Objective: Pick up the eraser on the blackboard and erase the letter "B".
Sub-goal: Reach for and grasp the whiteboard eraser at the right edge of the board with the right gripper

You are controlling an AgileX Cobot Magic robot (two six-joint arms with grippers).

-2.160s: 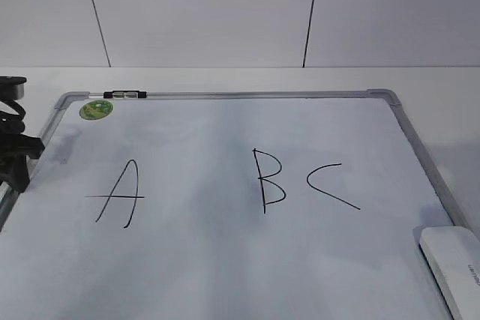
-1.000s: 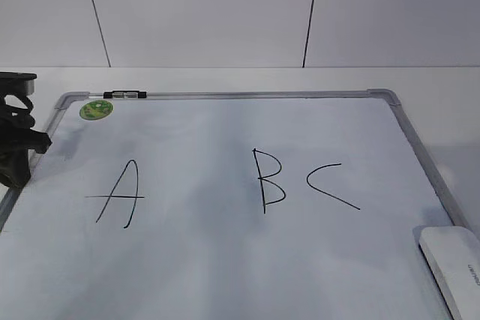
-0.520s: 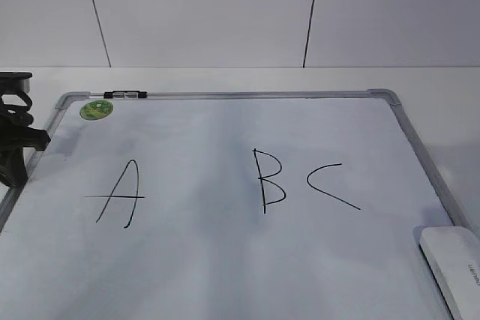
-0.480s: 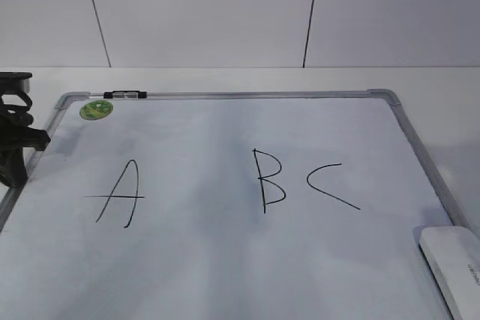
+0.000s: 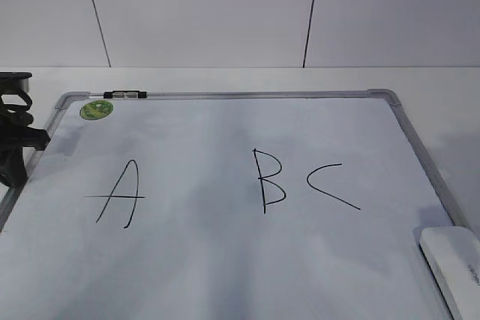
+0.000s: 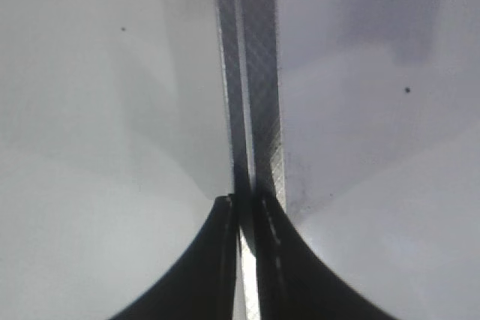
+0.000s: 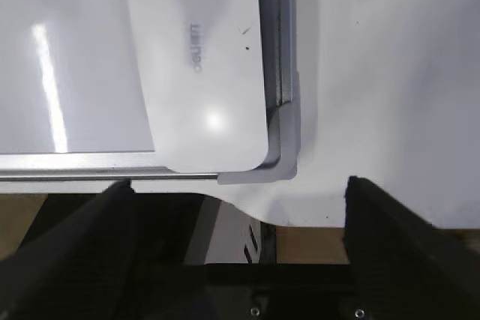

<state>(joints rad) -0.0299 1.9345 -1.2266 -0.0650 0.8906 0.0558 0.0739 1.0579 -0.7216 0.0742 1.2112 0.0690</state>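
Observation:
The blackboard [image 5: 225, 260] is a white board with a grey frame, lying flat with "A", "B" and "C" written on it. The letter "B" [image 5: 268, 180] is at the middle, whole. The eraser [image 5: 454, 264] lies at the board's near right corner, partly cut off. In the right wrist view the eraser [image 7: 202, 73] sits against the corner cap [image 7: 285, 148]. My right gripper [image 7: 238, 183] is open wide, above and just off that corner, empty. My left gripper [image 5: 15, 170] is at the board's left edge. In the left wrist view it [image 6: 244, 207] is shut on the frame strip [image 6: 251, 73].
A small black-and-silver marker [image 5: 124, 95] lies on the board's far frame beside a round green sticker [image 5: 96, 109]. White table [image 5: 435, 80] surrounds the board, with a white panelled wall behind. The table's near edge [image 7: 315, 222] shows below the board's corner.
The left gripper shifted slightly at the board's left edge between the earliest frames. Over the last half second nothing has visibly moved. Eraser and letters are unchanged.

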